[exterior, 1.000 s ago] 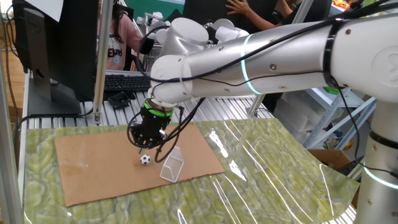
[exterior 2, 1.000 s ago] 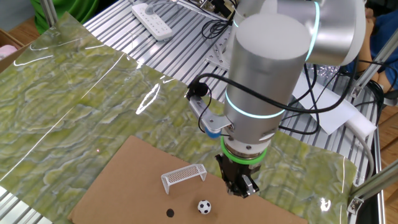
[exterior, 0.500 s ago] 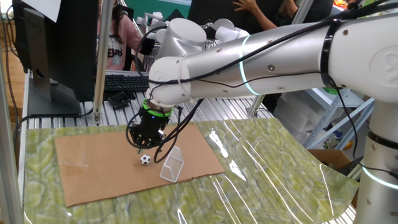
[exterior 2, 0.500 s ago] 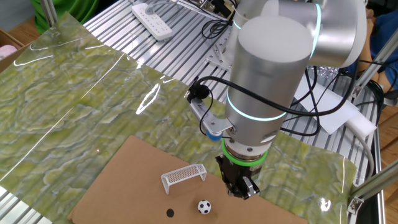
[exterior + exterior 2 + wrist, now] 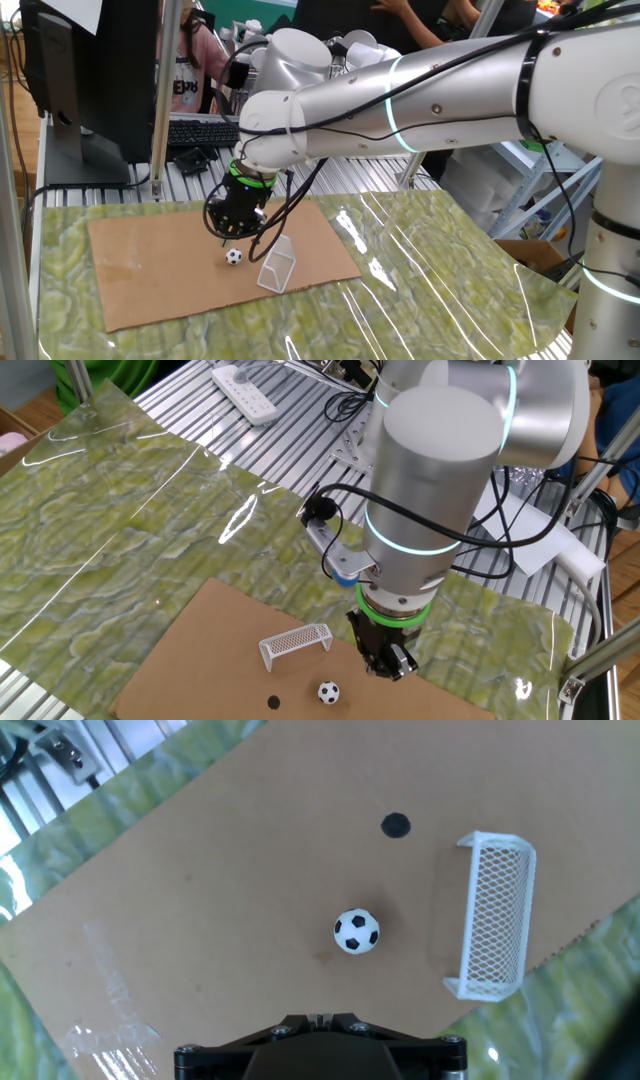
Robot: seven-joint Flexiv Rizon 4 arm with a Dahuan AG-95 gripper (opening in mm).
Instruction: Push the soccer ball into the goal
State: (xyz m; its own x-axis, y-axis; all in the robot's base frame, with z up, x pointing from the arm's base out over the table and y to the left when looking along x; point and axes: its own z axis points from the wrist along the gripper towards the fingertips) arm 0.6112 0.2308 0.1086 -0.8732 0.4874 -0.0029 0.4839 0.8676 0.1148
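Observation:
The soccer ball (image 5: 233, 257) (image 5: 328, 692) (image 5: 356, 931) is a tiny white ball with black patches, resting on the brown cardboard sheet (image 5: 150, 270). The goal (image 5: 278, 264) (image 5: 296, 644) (image 5: 495, 915), a small white frame with netting, stands on the same sheet a short way from the ball, its mouth facing it. My gripper (image 5: 227, 238) (image 5: 392, 670) (image 5: 320, 1018) hangs well above the cardboard, close to the ball on the side away from the goal, without touching it. Its fingers are shut together with nothing between them.
A small flat dark spot (image 5: 396, 825) (image 5: 274, 702) marks the cardboard near the ball. The cardboard lies on a green mat under shiny plastic film (image 5: 430, 290). A keyboard (image 5: 205, 131), a monitor (image 5: 90, 60) and a white power strip (image 5: 245, 395) sit beyond the mat.

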